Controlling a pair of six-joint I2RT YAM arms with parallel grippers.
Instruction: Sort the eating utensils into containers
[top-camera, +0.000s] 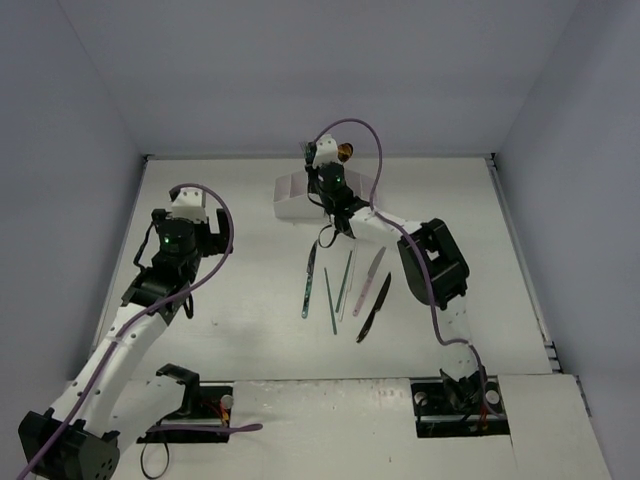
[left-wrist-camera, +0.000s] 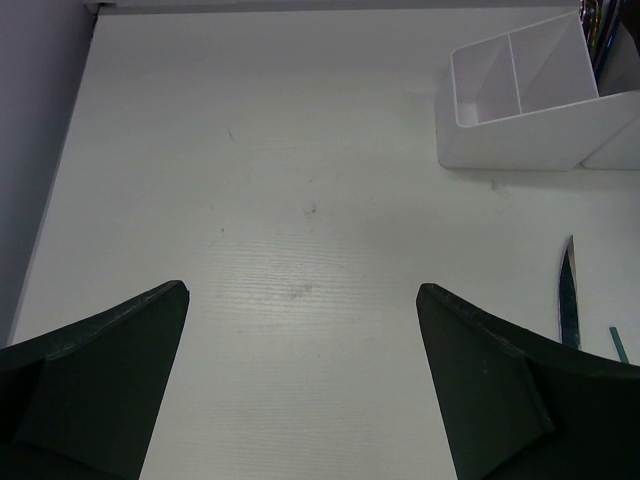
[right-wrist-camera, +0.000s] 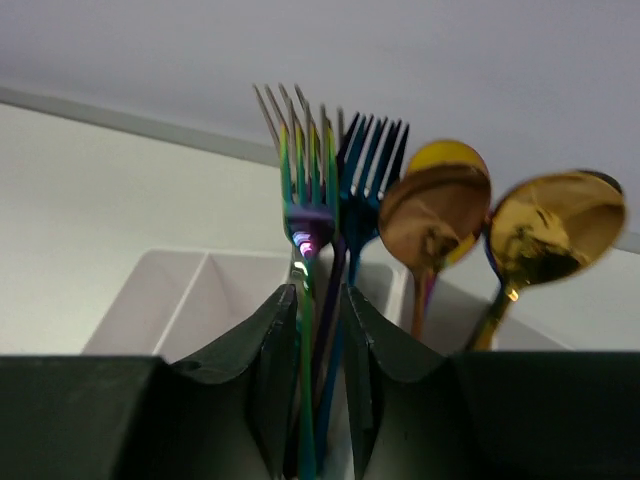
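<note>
My right gripper (right-wrist-camera: 318, 290) is over the white organiser box (right-wrist-camera: 180, 290), its jaws nearly shut round the handle of an iridescent fork (right-wrist-camera: 305, 180) that stands upright in it. A blue fork (right-wrist-camera: 365, 170), a copper spoon (right-wrist-camera: 435, 215) and a gold spoon (right-wrist-camera: 555, 230) stand beside it. In the top view the right gripper (top-camera: 325, 165) is above the box (top-camera: 290, 200). Several utensils lie in front: a knife (top-camera: 311, 262), teal chopsticks (top-camera: 330, 300), a pink-handled knife (top-camera: 372, 272) and a black knife (top-camera: 373, 310). My left gripper (left-wrist-camera: 302, 288) is open and empty over bare table.
The left wrist view shows the organiser (left-wrist-camera: 520, 130) at the upper right, a knife tip (left-wrist-camera: 569, 300) and a chopstick end (left-wrist-camera: 618, 340) at the right. Grey walls close in the table on the left, back and right.
</note>
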